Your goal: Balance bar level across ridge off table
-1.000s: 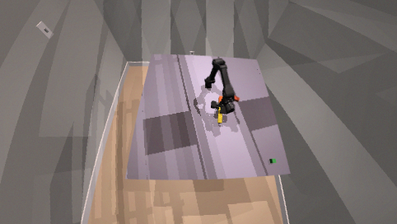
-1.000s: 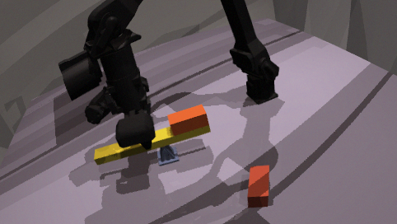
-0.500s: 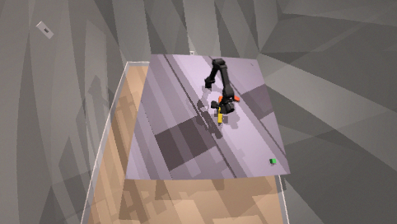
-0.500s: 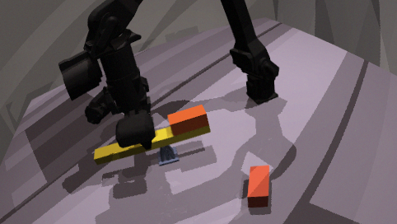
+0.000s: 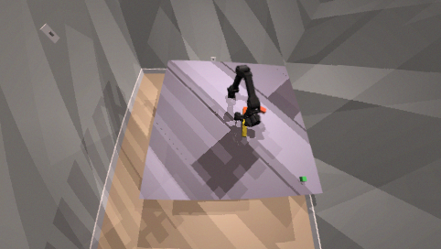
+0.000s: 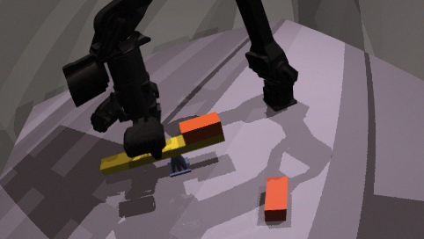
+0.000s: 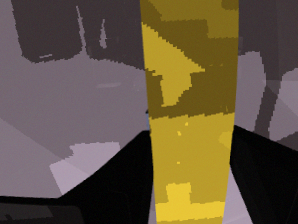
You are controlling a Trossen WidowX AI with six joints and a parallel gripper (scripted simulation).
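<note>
The yellow bar carries an orange block on its right end in the exterior view. My gripper is shut on the bar left of that block, with one finger on each side in the wrist view. The small blue-grey ridge stands under the bar, between my fingers and the block. The bar is clear of the table. Whether its underside touches the ridge, and whether it is exactly level, I cannot tell.
A second orange block lies on the table, away from the ridge. A small green block is near the table's far corner from the arm. The arm's base stands behind the bar.
</note>
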